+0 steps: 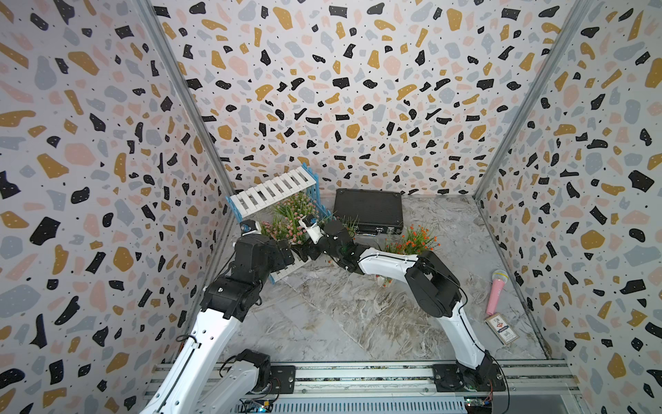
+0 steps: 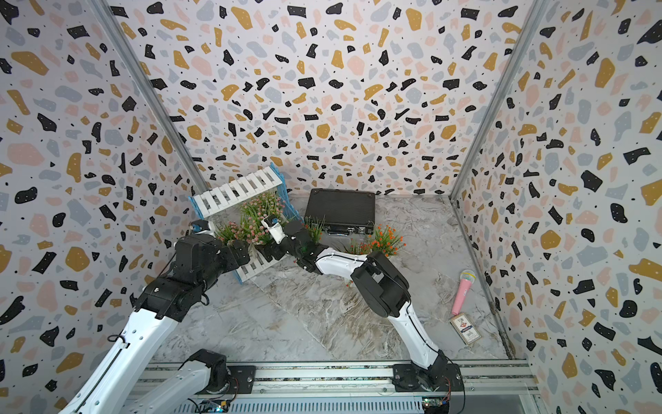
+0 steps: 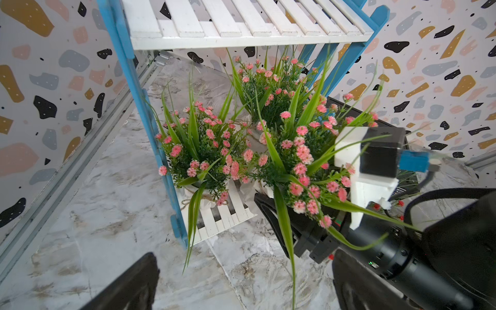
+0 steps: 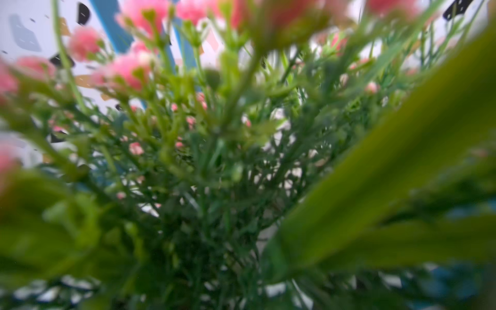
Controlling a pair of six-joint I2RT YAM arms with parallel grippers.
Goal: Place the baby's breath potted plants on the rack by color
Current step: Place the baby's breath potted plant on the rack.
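Observation:
The rack stands in the back left corner, its top tier bare. Three pink baby's breath potted plants sit on its lower tier: one at the back, one by the blue side panel, and one at the front corner. My right gripper reaches under that front plant, jaws wide either side of its white pot, with one finger showing. Its wrist view shows only blurred foliage. My left gripper hangs open and empty in front of the rack. Orange-red plants stand behind the right arm.
A black briefcase lies against the back wall right of the rack. A pink toy microphone and a small card box lie by the right wall. The two arms nearly meet at the rack's front.

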